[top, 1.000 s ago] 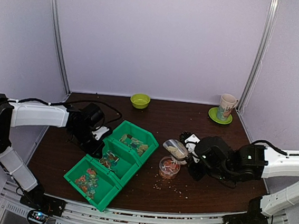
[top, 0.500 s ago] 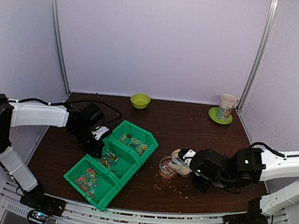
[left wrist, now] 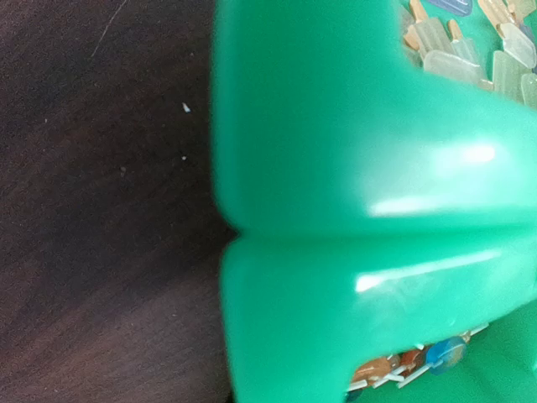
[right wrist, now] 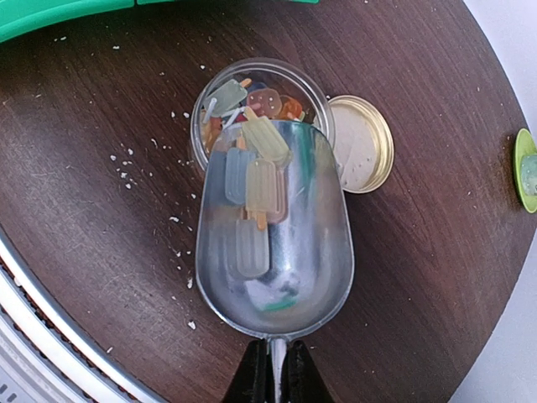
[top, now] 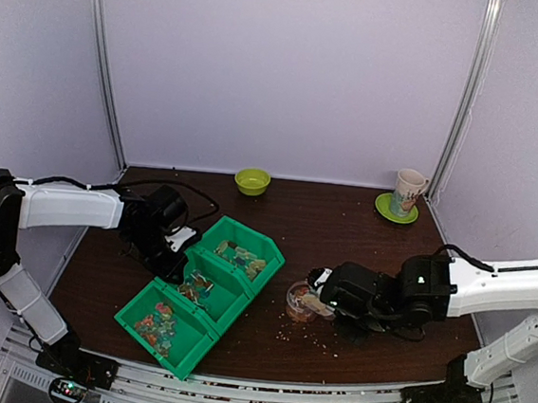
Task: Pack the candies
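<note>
Right gripper (right wrist: 273, 382): clamped on the thin handle of the metal scoop (right wrist: 277, 269), whose bowl reaches out ahead of the fingers.
Candies (right wrist: 252, 197): a handful of pale lolly-shaped sweets lie in the scoop, sliding toward its far lip; more colourful ones sit in the jar.
Jar (right wrist: 262, 61): clear, open, right under the scoop's lip and roughly half full, I'd say.
Lid (right wrist: 361, 143): gold, flat on the table (top: 344, 218), touching the jar's right side.
Crumbs (right wrist: 126, 168): scattered left of the scoop.
Bins (top: 196, 347): well off to the gripper's left, each compartment holding sweets.
Left gripper (top: 168, 244): closed, pressed against the bins' rim; whether it pinches that rim, I can't tell.
Progress: mid-pour; emptying the scoop, probably more scoops, and capping remain.
</note>
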`<state>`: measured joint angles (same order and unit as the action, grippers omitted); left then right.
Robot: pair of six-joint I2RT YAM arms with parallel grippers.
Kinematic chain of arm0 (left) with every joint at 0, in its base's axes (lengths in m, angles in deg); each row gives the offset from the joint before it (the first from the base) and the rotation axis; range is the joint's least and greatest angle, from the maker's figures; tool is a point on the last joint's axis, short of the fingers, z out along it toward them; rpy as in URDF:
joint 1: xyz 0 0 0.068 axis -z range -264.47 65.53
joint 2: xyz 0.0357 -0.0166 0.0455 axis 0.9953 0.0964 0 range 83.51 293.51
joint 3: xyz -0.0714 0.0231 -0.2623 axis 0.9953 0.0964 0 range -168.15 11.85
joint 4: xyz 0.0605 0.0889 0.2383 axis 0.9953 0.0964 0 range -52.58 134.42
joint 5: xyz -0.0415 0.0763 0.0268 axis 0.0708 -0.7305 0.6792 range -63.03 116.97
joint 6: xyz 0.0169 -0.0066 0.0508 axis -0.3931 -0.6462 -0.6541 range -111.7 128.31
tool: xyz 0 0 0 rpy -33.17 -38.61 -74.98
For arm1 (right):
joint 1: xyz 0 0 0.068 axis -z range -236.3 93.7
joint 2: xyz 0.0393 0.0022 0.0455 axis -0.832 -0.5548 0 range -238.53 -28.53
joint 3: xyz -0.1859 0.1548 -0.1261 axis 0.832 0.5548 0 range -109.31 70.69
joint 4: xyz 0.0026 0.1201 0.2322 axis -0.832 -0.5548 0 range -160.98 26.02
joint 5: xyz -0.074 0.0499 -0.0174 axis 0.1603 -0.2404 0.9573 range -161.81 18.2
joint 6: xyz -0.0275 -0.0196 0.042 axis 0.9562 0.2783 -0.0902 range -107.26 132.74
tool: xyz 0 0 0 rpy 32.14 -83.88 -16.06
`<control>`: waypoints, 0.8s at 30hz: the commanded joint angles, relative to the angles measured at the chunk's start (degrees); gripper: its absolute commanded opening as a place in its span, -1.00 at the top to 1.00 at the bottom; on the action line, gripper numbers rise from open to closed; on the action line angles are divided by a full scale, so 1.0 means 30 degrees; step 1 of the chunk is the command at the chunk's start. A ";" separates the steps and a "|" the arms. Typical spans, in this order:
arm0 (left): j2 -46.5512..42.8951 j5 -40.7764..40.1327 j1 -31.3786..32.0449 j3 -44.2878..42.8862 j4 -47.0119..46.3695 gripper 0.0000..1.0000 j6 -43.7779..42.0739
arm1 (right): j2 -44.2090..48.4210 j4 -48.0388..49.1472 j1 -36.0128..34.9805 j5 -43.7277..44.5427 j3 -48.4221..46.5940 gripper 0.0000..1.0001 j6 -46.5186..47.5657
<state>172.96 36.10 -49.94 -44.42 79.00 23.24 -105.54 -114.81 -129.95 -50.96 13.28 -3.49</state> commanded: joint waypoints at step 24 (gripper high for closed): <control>-0.1142 0.0855 -0.0183 -0.0843 -0.0945 1.00 0.0265 | -0.1732 -0.4729 -0.0118 0.2961 -0.4879 1.00 0.1562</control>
<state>171.99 36.07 -50.01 -44.42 79.05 23.24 -111.64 -126.70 -129.95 -45.78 1.22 0.75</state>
